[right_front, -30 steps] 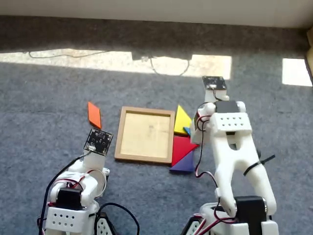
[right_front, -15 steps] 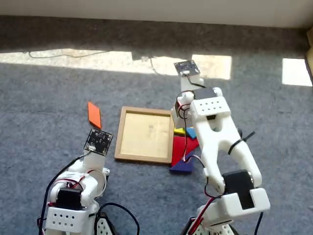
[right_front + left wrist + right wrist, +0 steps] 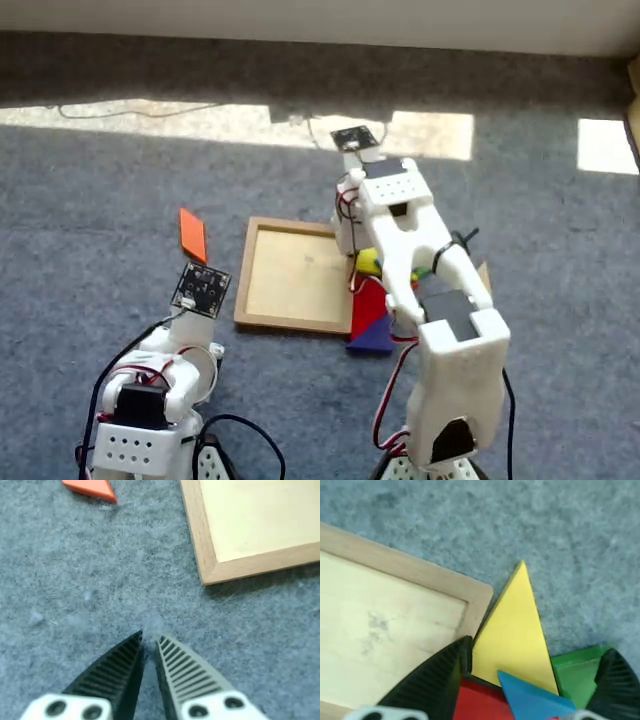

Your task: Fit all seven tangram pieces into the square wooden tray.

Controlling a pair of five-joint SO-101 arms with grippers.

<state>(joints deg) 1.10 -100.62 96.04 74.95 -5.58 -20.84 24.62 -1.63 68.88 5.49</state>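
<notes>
Right gripper [image 3: 539,655], released, is straddling the yellow triangle [image 3: 512,625] just beside the tray [image 3: 415,567] rim. Left gripper [image 3: 149,641], clenched empty, is hovering over open carpet [image 3: 75,590].

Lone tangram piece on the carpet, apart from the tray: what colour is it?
Orange. The lone piece shows best in the high view.
</notes>
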